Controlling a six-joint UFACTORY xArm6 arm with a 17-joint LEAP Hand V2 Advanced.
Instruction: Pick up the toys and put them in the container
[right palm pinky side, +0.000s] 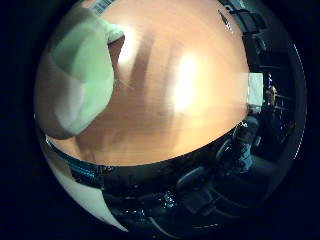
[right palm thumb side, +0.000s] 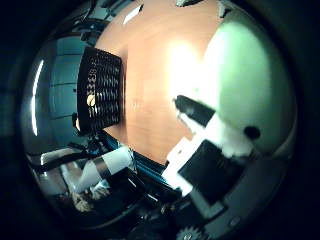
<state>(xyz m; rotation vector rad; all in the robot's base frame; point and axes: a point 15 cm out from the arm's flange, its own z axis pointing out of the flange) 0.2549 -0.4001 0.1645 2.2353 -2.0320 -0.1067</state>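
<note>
Toy (right palm thumb side: 247, 80) against robot hand (right palm thumb side: 210, 160); container (right palm thumb side: 100, 90) on table (right palm pinky side: 170, 100).

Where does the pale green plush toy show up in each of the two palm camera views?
Little finger side palm view: the pale green plush toy fills one side, close to the palm, over the wooden table.
Thumb side palm view: it fills the side opposite the black mesh container, with the hand against it.
Shared landmark: the wooden table.

The right hand (right palm thumb side: 210, 165) hangs above the bench (right palm pinky side: 165, 100); its white and black fingers (right palm thumb side: 192, 110) curl against a pale green plush toy (right palm thumb side: 245, 80); the toy sits close against the palm.
</note>
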